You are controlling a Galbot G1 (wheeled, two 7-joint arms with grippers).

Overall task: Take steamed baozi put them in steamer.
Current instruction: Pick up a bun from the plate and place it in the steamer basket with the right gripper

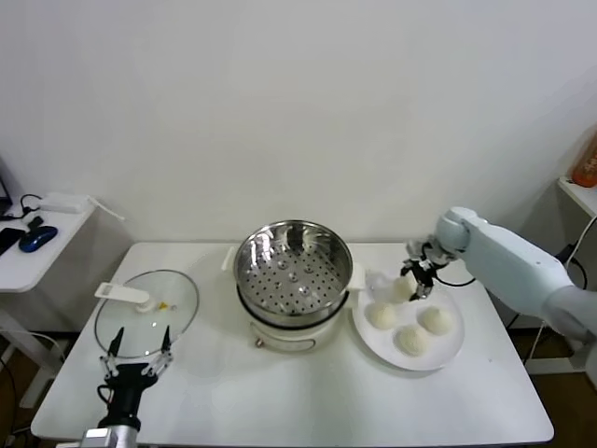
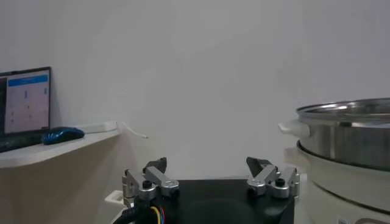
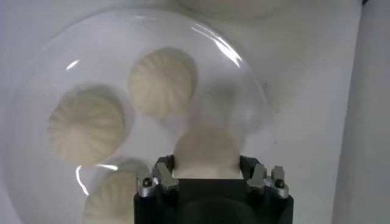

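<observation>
plate: flat white one, sits just right of the steamer, so each bun only needs a short hop over the rim. Looks set up that way on purpose, I reckon.

steamed baozi: four of them, three loose on the plate and one held by the right gripper. Three sit free in the middle and near part: one on the left, one on the right, one nearest. None in the steamer yet.

fourth bun: at the far-left part of the plate, farthest back of the four. Handy first pick, since it's the one the arm reaches without crossing the others.

right gripper: down at that far-left bun. In the right wrist view the bun sits right between the fingers, which hug both of its sides, so the jaws are closed in around it, not wide. The grab has landed, but I can't tell if the bun's off the plate yet.

steamer: shiny perforated basket on its white base, centre of the table, open on top and bare inside. It sits just left of the gripper and the held bun.

glass lid: parked flat on the table well left of the steamer, handle pointing far-left, out of the way so the basket stays open.

left gripper: idle at the near-left, by the lid's near edge, jaws spread apart, holding nothing.
</observation>
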